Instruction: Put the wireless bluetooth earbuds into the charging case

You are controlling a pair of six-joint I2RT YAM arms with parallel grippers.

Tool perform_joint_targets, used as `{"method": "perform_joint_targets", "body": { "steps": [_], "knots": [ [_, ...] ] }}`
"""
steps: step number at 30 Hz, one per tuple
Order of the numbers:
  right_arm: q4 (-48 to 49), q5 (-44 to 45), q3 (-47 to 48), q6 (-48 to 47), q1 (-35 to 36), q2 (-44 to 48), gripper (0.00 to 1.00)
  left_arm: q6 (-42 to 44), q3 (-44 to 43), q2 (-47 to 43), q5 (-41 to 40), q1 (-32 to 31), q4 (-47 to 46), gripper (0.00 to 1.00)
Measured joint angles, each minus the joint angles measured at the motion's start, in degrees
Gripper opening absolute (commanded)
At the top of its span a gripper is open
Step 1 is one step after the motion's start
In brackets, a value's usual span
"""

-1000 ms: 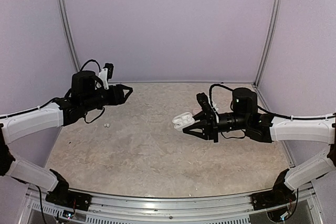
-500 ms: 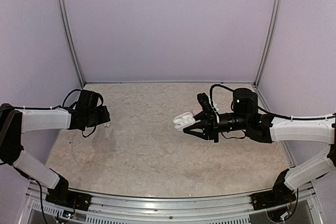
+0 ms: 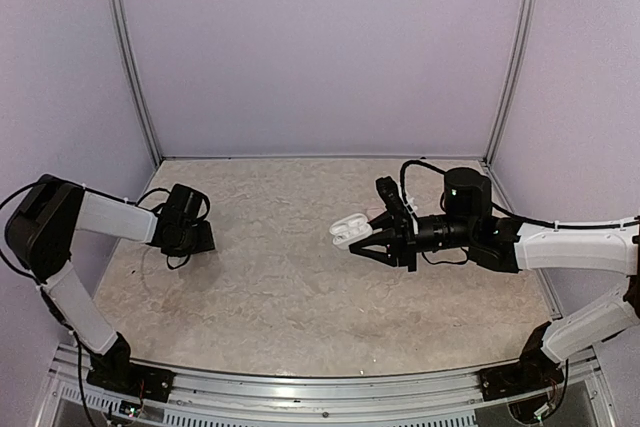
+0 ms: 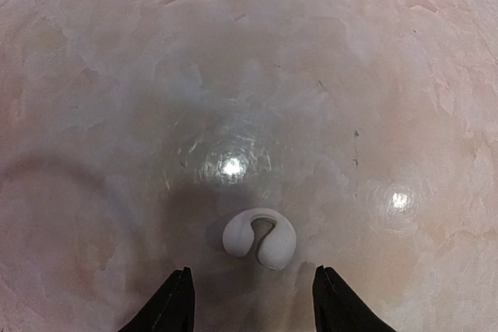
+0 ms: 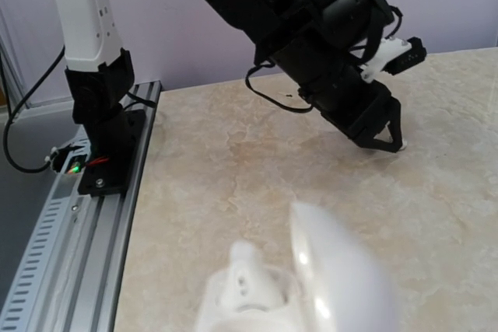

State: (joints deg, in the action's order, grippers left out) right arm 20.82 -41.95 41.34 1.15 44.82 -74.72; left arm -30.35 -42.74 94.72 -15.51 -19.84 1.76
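Right wrist: charging case (image 5: pixel 331 281) blurred, cropped; top external hides earbuds (image 4: pixel 259 237).

charging case (image 5: pixel 327 270) blurred and cropped below, left gripper (image 4: pixel 253 271) fingers in view

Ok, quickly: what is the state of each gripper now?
Left gripper: open, empty, just short of the small white rounded earbud.
Right gripper: closed on the white pebble-shaped charging case.
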Motion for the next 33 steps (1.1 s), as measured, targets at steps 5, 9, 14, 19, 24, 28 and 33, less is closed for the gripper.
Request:
{"method": "perform_joint_targets", "body": {
  "steps": [5, 9, 14, 19, 24, 28, 33],
  "knots": [
    [0.0, 0.0, 0.0, 0.0, 0.0, 0.0, 0.0, 0.8, -2.1, 3.3, 0.0, 0.0, -1.2, 0.47],
    [0.0, 0.0, 0.0, -0.1, 0.0, 0.0, 0.0, 1.3, -3.2, 4.9, -0.7, 0.1, -2.2, 0.39],
    [-0.1, 0.2, 0.0, -0.2, 0.0, 0.0, 0.0, 2.1, -4.3, 6.6, -1.2, 0.3, -3.5, 0.27],
    [-0.4, 0.4, 0.0, -0.2, 0.0, 0.0, 0.0, 2.8, -4.6, 7.0, -0.9, 0.2, -4.0, 0.24],
    [-0.4, 0.6, 0.0, -0.2, 0.0, 0.1, 0.0, 5.9, -6.4, 7.1, 0.5, -4.5, -3.1, 0.23],
    [-0.6, 0.8, 0.0, -0.2, 0.0, 0.6, 0.0, 10.0, -10.7, 7.1, 4.2, -12.6, -2.7, 0.23],
    [-0.7, 0.9, -0.3, -0.2, 0.0, 2.1, 0.0, 15.5, -14.7, 7.1, 13.4, -20.3, -2.3, 0.24]
  ]
}}
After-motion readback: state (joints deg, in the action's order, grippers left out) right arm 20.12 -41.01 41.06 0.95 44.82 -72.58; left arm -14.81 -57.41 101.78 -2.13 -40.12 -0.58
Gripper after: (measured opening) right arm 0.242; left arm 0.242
